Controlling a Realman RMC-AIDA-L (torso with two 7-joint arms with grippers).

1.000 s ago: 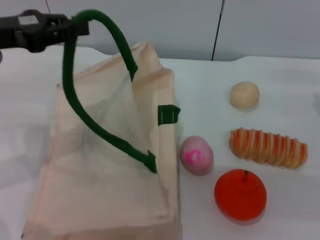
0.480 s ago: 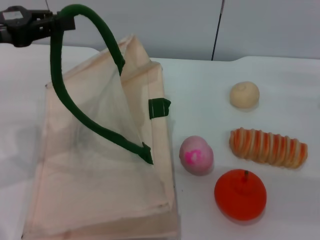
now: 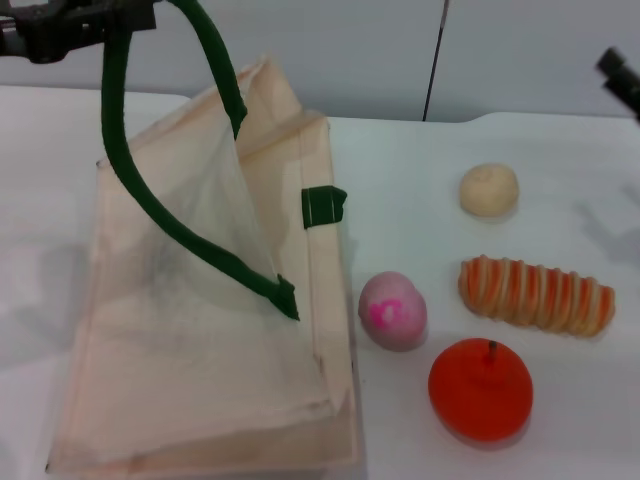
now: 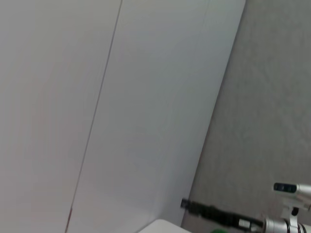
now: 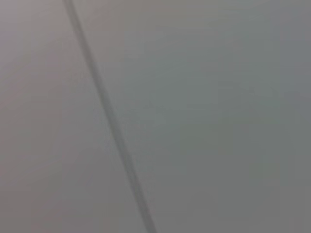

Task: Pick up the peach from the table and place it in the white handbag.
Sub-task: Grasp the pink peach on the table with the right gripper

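— How many things on the bench (image 3: pixel 420 160)?
— One white handbag (image 3: pixel 200 340), one peach (image 3: pixel 393 310) beside it, three other foods.
— Hands?
— Left hand (image 3: pixel 75 20) grips one green handle (image 3: pixel 130 190); right hand (image 3: pixel 620 75): empty; whether open, cannot tell.

We see the white handbag (image 3: pixel 200 330) as thin, matt woven cloth, cream in tone and softly creased, sheer enough where it is lifted that light comes through the panel. Its loop handle (image 3: pixel 150 200) looks like a dark green, matt, padded fabric cord, with a stitched green tab (image 3: pixel 323 206) at the seam. The left end effector (image 3: pixel 70 25) gripping that handle looks like matt black hard plastic. The peach (image 3: pixel 393 310) has a smooth, dull, slightly chalky skin. The red-orange fruit (image 3: pixel 481 388) is smooth with a faint sheen. The striped bread (image 3: pixel 536 293) looks ribbed and matt, the beige ball (image 3: pixel 489 189) finely rough. The worktop (image 3: pixel 560 150) is smooth, matt white.
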